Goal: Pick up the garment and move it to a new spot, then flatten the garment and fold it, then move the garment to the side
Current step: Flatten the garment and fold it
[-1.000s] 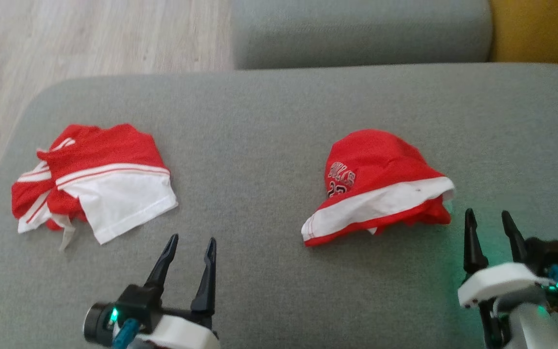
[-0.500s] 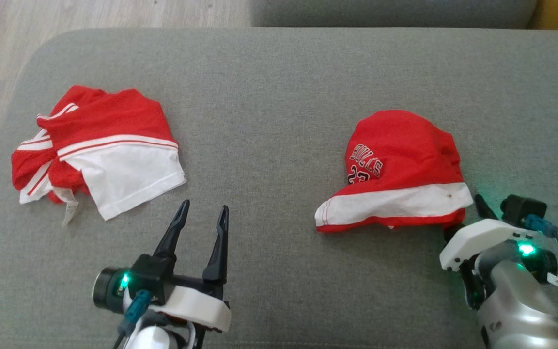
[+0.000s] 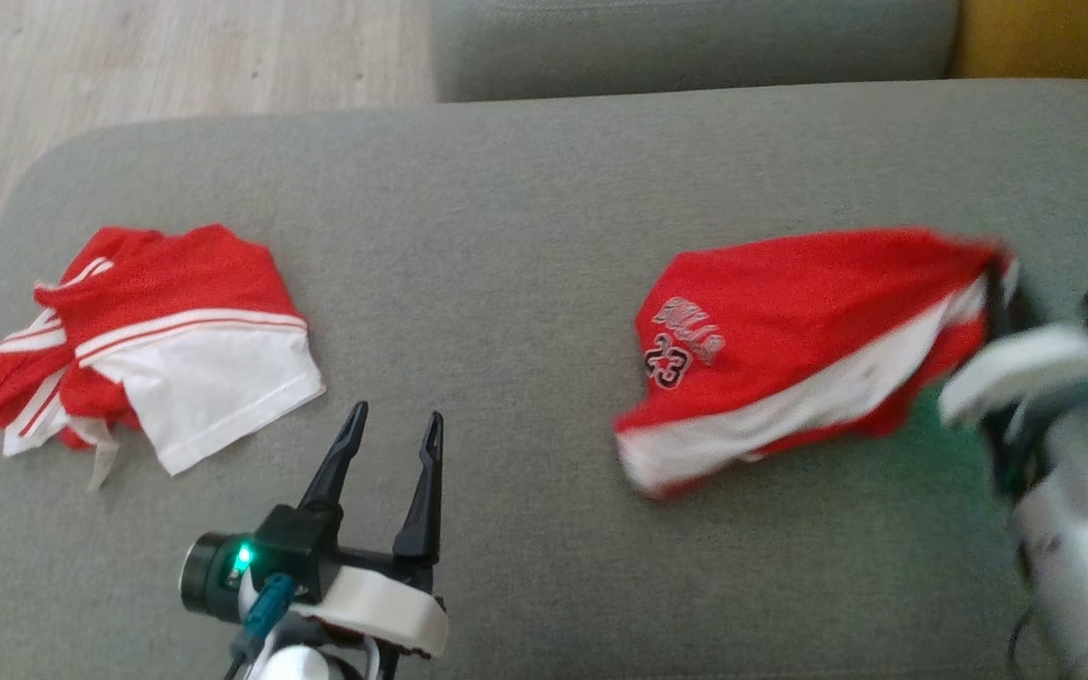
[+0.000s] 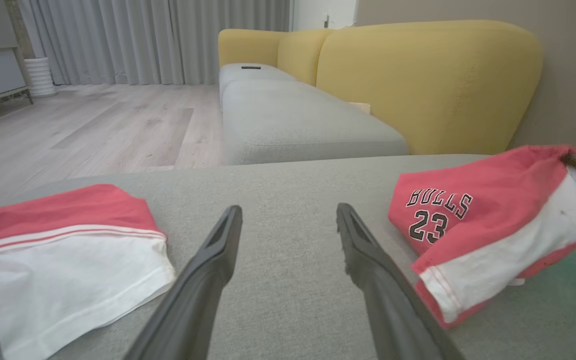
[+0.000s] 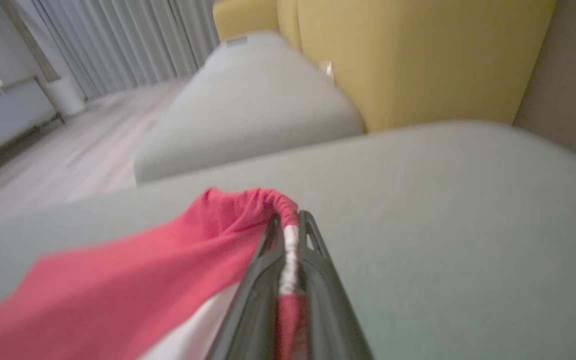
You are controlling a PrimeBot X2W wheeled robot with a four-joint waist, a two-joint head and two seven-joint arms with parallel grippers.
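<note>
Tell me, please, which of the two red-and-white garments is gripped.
The BULLS 23 garment, pinched at its waistband by the right gripper; the striped garment lies untouched.

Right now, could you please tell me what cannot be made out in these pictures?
Head view: the right gripper and the gripped edge of the Bulls garment are smeared by motion blur.
Right wrist view: how much cloth is pinched; the shut fingers hide it.
Left wrist view: the second garment is cut off by the left edge.
Left wrist view: a small dark item on the far cushion is too small to identify.
</note>
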